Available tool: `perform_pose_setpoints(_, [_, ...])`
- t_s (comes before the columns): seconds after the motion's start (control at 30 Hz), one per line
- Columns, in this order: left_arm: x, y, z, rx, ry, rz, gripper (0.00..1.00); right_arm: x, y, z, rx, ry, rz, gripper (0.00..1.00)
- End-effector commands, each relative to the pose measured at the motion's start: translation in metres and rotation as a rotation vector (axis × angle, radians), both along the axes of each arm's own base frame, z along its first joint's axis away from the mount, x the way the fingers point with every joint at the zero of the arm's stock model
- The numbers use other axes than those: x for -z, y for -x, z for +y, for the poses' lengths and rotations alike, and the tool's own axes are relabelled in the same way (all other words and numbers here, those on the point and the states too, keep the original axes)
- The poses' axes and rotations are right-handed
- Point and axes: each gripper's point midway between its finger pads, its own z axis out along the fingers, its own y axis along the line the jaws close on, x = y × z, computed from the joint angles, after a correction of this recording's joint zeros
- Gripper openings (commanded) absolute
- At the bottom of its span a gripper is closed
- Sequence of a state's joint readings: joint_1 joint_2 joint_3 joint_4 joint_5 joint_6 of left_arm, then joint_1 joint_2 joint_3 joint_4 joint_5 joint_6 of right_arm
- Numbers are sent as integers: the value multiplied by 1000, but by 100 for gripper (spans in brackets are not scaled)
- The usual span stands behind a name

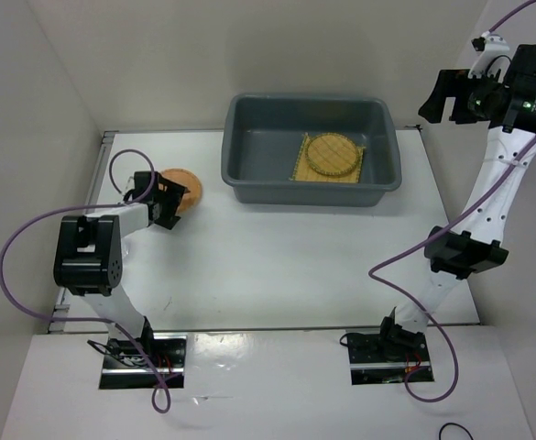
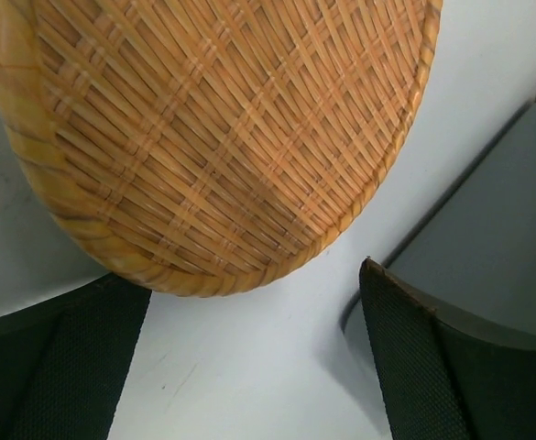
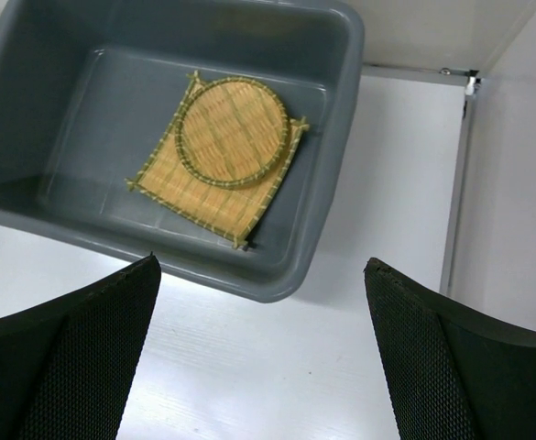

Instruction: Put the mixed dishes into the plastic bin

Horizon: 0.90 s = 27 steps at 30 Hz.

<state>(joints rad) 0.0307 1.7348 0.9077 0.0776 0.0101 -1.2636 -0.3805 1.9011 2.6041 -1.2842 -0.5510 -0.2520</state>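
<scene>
Top external: orange-brown disc by left gripper; plastic bin wall rightward.

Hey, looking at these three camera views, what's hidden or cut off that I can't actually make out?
- Orange disc: the left gripper covers part of it in the top view; the left wrist view crops its far side.
- Square mat: its middle lies under the round yellow disc in both views showing it.
- Bin: the right wrist view crops one end.
</scene>
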Motion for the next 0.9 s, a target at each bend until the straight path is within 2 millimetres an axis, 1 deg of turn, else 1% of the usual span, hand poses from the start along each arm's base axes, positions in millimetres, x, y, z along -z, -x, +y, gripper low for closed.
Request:
perform_pose_setpoints(0.0, [32,12,0,1,14,102,96,-18,14,-6,30,28,-42,96])
perform_pose_setpoints(0.03, [30,9,2,-11,29,89,91,-18,14,-6,30,28,-42,96])
perform_pose_setpoints(0.07, [30,8,2,-11,29,76,71,-18,14,-6,30,28,-42,96])
perform_pose_setpoints(0.1, [34,9,-2,-2,53,80,58,-18,14,-6,30,28,-42,96])
perform_pose_setpoints(0.17, [32,7,-2,-2,53,69,40,-17,12,-7,30,28,-42,96])
perform_pose_setpoints(0.2, [34,9,-2,-2,54,80,31,-17,12,-7,30,28,-42,96])
perform_pose_setpoints(0.23, [37,10,-2,-2,54,89,16,-17,12,-7,30,28,-42,96])
perform_pose_setpoints(0.27, [35,9,-2,-2,54,95,8,-17,12,-7,30,28,-42,96])
perform_pose_setpoints(0.3, [39,11,-2,-10,61,114,2,-17,12,-7,30,28,-42,96])
perform_pose_setpoints(0.33, [36,8,-2,-10,61,109,0,-17,13,-11,39,28,-42,96])
perform_pose_setpoints(0.37, [41,11,-3,-18,68,128,0,-17,13,-11,39,28,-42,96])
perform_pose_setpoints(0.43, [41,11,-3,-19,69,128,0,-17,13,-11,39,28,-42,96])
perform_pose_setpoints(0.53, [35,12,-1,-27,59,134,0,-17,13,-11,39,28,-42,96])
perform_pose_setpoints(0.57, [31,11,0,-26,59,124,0,-21,16,-8,32,27,-52,96])
perform_pose_setpoints(0.63, [26,9,2,-34,49,118,0,-21,16,-8,32,27,-52,96])
perform_pose_setpoints(0.67, [20,10,2,-34,49,110,3,-21,16,-8,32,27,-52,96])
perform_pose_setpoints(0.7, [14,6,2,-33,48,84,12,-21,16,-6,23,22,-55,96])
perform_pose_setpoints(0.73, [14,8,2,-43,57,75,28,-21,16,-6,22,22,-55,96])
perform_pose_setpoints(0.77, [1,-2,2,-54,68,-6,48,-20,17,-6,22,18,-46,96])
perform_pose_setpoints(0.8, [10,8,-1,-86,113,-7,50,-20,17,-4,13,13,-48,96])
perform_pose_setpoints(0.83, [13,8,-1,-111,139,-32,52,-17,17,-4,13,9,-38,96])
perform_pose_setpoints(0.87, [-3,-3,-3,-122,176,-133,52,-14,16,-3,6,0,-29,96])
